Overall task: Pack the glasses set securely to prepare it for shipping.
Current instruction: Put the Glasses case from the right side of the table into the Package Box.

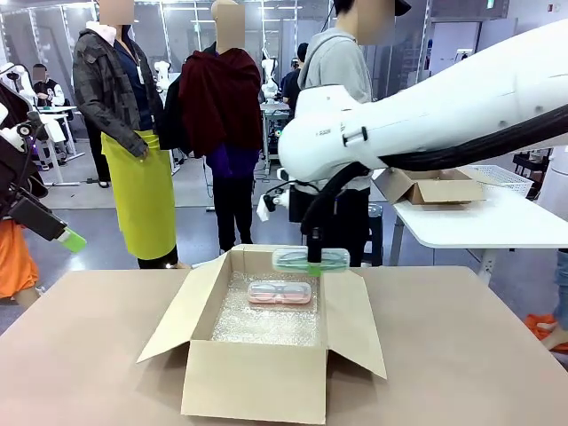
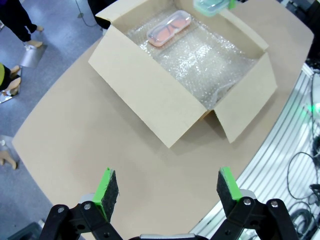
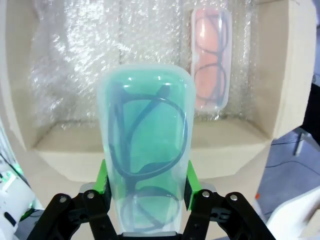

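While the left arm hangs back high at the table's left edge, the left gripper (image 2: 167, 189) stands with its jaws spread wide and nothing between the green pads (image 2: 106, 186), looking down from well off at the tabletop and the box. The right arm comes in from the right as a thick white link crossing the front view, and its wrist drops straight down over the right side of the box. There the right gripper (image 3: 145, 181) points downward, clamped on the long sides of the mint-green case (image 3: 145, 165). Dark-framed spectacles show through the clear lid. In the front view the case hangs level and crosswise, clear of the box floor, above the right rim.

The open cardboard box (image 1: 253, 382) sits on the tan table (image 1: 89, 355), near its middle, with all four flaps folded outward. A sheet of bubble wrap (image 1: 266, 327) lines its floor. On that sheet, close to the far wall, lies the pink case (image 1: 280, 292), flat and crosswise, with spectacles visible inside; the held case is above and to the right of it, not touching.

Beyond the table's far edge a person in a grey hoodie (image 1: 337, 62) stands behind the right arm. Farther right is a white table (image 1: 497, 222) carrying a small open carton (image 1: 435, 186) and a white basket (image 1: 501, 177). The floor behind is pale grey.
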